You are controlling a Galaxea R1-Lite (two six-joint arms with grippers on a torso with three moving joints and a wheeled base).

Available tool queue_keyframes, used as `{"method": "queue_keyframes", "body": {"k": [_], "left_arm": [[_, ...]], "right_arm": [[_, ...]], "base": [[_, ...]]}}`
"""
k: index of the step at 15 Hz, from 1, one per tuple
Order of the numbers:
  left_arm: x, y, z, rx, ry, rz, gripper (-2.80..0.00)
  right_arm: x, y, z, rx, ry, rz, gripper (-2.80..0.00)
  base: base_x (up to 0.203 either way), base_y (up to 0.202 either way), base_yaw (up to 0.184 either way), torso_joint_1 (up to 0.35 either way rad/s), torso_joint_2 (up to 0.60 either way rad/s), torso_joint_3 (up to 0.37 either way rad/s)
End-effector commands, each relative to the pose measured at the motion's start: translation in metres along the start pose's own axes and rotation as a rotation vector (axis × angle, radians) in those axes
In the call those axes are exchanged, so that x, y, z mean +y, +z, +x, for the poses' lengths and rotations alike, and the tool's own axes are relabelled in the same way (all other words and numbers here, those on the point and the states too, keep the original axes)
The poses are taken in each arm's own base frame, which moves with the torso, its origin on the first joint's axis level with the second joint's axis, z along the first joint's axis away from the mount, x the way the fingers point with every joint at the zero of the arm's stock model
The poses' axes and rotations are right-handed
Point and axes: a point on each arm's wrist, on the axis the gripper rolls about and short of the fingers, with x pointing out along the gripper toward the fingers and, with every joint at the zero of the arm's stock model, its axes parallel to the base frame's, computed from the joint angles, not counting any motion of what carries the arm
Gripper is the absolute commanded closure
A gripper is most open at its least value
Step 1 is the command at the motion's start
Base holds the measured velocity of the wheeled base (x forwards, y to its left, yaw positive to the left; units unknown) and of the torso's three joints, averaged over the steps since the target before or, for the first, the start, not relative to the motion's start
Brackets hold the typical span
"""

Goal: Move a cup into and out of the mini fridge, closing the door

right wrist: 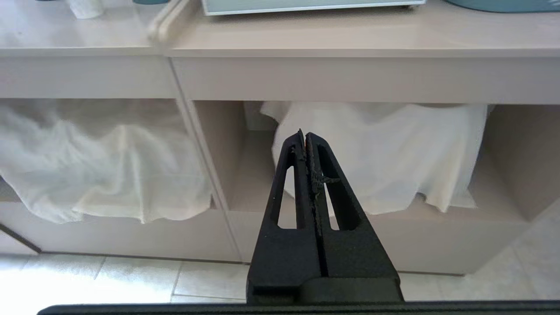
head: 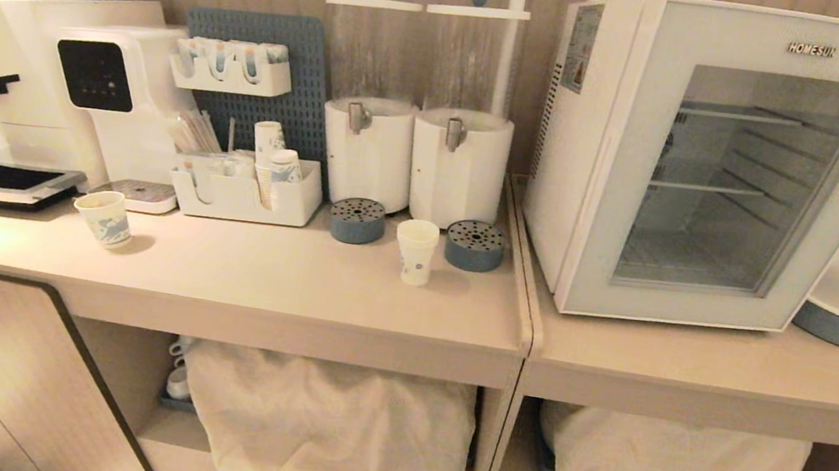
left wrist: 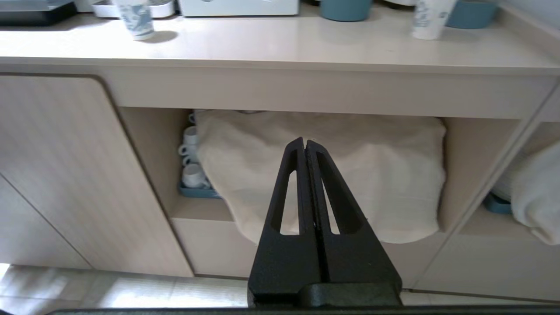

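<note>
here, nearest of all, the left gripper hangs low in front of the open shelf under the surface, its black fingers pressed flat together and holding nothing. the right gripper sits likewise before the neighbouring shelf bay, fingers fully closed and empty; neither arm shows in the head view. behind them, cream cloths drape over whatever is stored on the lower shelves, with what look like small white mugs beside the left one. up on the pale beige surface, the small white paper cup with a blue printed pattern stands upright between two round blue drip trays, in front of two white dispensers. a second paper cup stands further left, near the white coffee machine. to the right, on the adjoining counter, the white box-shaped mini fridge stands with its pale grey-blue glass door closed; its white wire shelves look bare.
</note>
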Motion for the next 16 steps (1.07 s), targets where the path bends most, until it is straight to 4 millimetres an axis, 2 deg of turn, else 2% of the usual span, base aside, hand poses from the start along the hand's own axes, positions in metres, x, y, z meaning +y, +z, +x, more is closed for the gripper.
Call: {"method": "queue_keyframes", "body": {"k": [1,16], "left_arm": [[0.0,0.0,-0.0002,-0.002,0.0,-0.001,0.0],[0.0,0.0,-0.0002,-0.002,0.0,-0.001,0.0]], "right_arm": [[0.0,0.0,0.0,0.002,0.0,0.0,0.0],[0.0,-0.0002,0.0,0.003,0.0,0.0,0.0]], "base": [[0.0,0.184,0.001,0.007,0.0,0.0],[0.0,0.19,0.001,0.003,0.0,0.002]]}}
